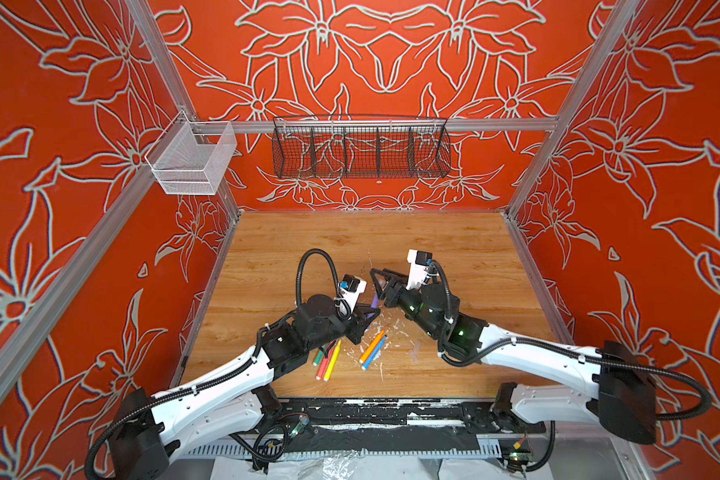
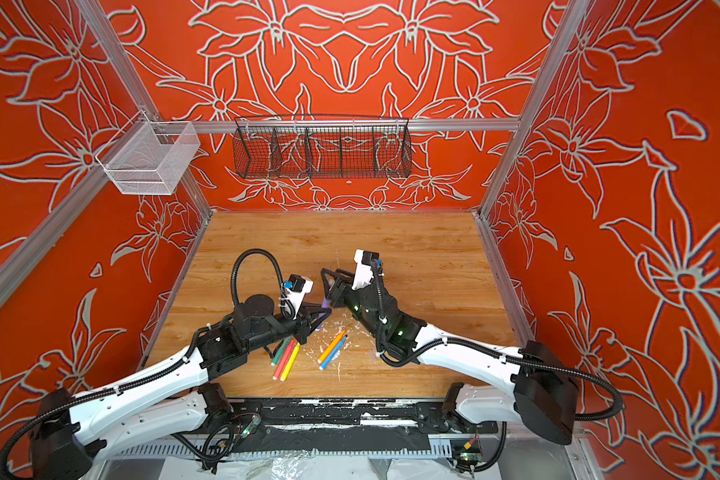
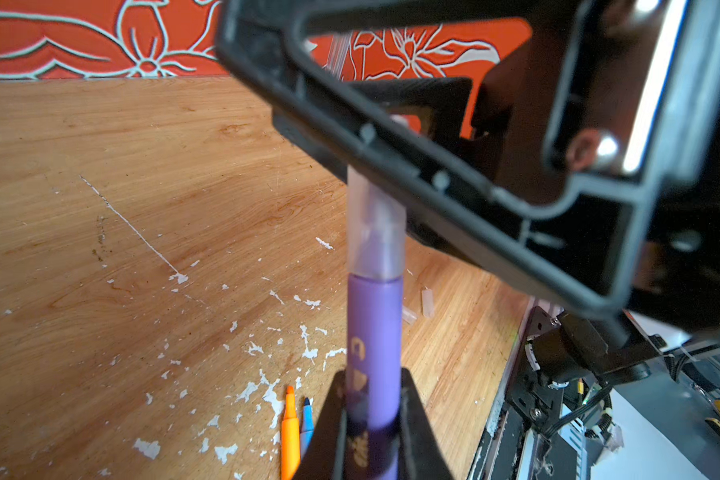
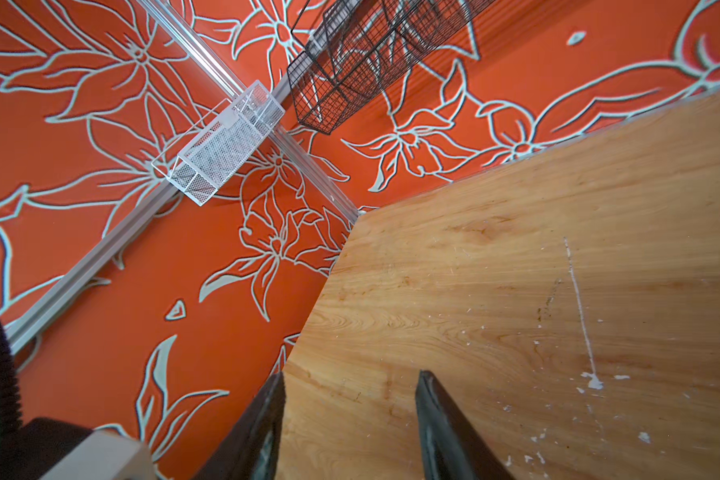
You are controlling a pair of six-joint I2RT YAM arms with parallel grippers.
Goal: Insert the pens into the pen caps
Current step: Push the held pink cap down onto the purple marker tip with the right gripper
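Observation:
A purple pen stands gripped between the fingers of my left gripper, which is shut on its barrel. A clear pen cap sits over the pen's tip, and the cap's far end is hidden behind a finger of my right gripper. That gripper is open with the cap's far end between its fingers. In both top views the two grippers meet near mid-table, with the purple pen between them. Green, pink-red and yellow pens lie together, and orange and blue pens lie beside them.
Two loose clear caps lie on the wood beyond the held pen. White paint flecks dot the wooden table. A white mesh basket and a black wire basket hang on the rails above the back edge.

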